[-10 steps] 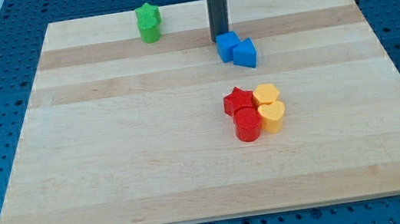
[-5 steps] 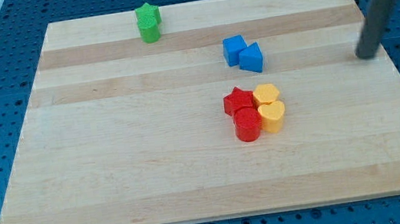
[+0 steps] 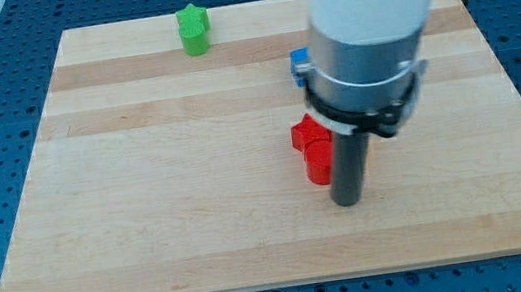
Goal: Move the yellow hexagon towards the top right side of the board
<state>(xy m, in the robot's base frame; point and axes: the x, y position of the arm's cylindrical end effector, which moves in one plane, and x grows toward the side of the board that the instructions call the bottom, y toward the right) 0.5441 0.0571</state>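
Note:
The arm fills the view's upper middle and hides the yellow hexagon; no yellow block shows. My tip [image 3: 348,201] rests on the board just to the right of and below the red cylinder [image 3: 317,165]. The red star [image 3: 304,134] sits just above that cylinder, partly covered by the arm. Only a corner of a blue block [image 3: 298,58] shows at the arm's left edge.
A green star block [image 3: 193,29] stands near the board's top edge, left of centre. The wooden board [image 3: 144,181] lies on a blue perforated table.
The arm swung from the board's right edge to the centre and now covers the yellow blocks and most of the blue ones. My tip now sits beside the red cylinder.

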